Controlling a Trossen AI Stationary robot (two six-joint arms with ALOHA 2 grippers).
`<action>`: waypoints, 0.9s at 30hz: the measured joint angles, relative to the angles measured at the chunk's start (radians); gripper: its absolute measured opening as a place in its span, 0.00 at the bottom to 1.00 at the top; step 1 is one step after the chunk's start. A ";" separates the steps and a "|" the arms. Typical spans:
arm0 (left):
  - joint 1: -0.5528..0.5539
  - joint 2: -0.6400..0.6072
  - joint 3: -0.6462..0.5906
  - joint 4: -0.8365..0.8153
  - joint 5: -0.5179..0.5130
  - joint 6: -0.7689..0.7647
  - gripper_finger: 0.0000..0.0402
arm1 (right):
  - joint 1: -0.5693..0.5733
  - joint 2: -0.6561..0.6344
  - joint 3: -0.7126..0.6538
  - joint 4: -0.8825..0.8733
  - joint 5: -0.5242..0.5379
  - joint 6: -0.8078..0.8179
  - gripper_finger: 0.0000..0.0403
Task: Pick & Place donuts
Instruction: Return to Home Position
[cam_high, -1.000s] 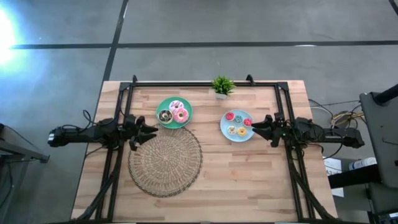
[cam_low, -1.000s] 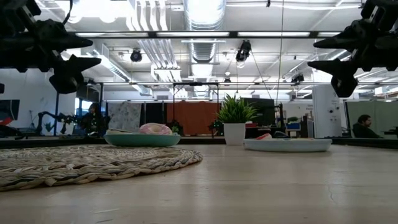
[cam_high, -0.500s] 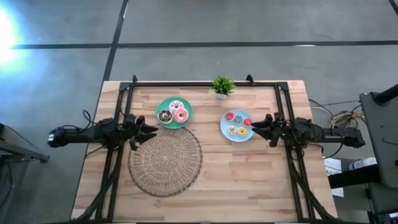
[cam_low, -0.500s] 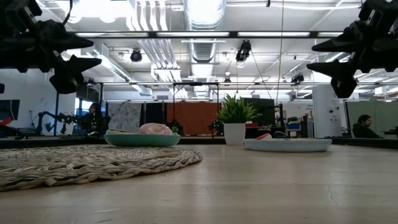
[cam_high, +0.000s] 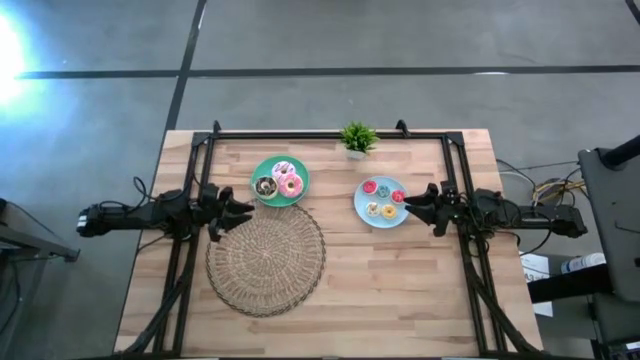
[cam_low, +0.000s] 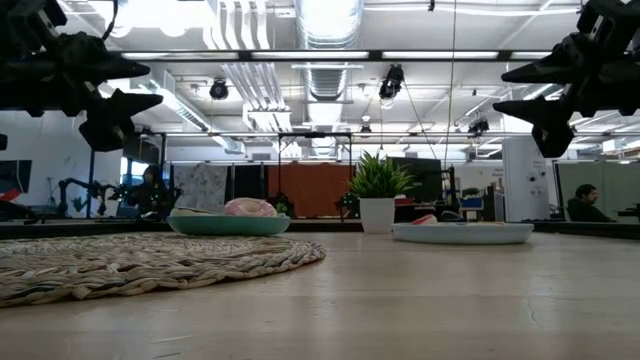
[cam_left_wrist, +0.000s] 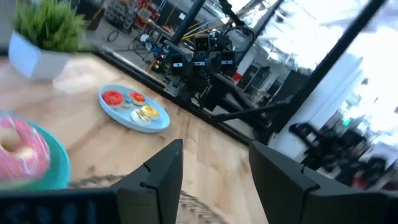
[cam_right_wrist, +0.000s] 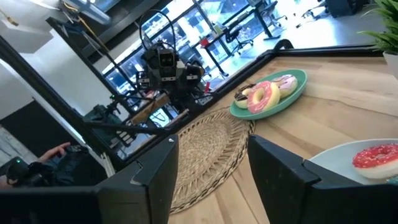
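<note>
Three larger donuts, dark brown (cam_high: 265, 186), pale sprinkled (cam_high: 283, 168) and bright pink (cam_high: 291, 184), lie on a teal plate (cam_high: 299, 197). Several tiny donuts (cam_high: 381, 199) lie on a light-blue plate (cam_high: 362, 209). My left gripper (cam_high: 246, 211) hovers open above the table, just left of the teal plate and over the far-left rim of the woven mat (cam_high: 266, 259). My right gripper (cam_high: 410, 208) hovers open beside the blue plate's right rim. Both are raised well above the table in the low view, left gripper (cam_low: 135, 85), right gripper (cam_low: 520, 88).
A small potted plant (cam_high: 357, 138) stands at the table's far edge between the plates. The big woven mat fills the near-left middle. Bare wood (cam_high: 400, 280) lies to the near right. A dark frame (cam_high: 330, 136) runs along the far and side edges.
</note>
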 joint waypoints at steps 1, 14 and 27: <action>0.001 0.000 0.000 -0.002 0.000 0.046 0.39 | 0.000 0.000 0.000 0.000 0.000 0.000 0.46; 0.111 0.000 0.000 -0.004 -0.030 0.602 0.39 | 0.000 0.001 0.000 0.000 -0.001 0.000 0.46; 0.135 0.000 0.000 0.016 -0.030 0.505 0.39 | 0.000 0.000 0.000 0.000 -0.001 0.000 0.45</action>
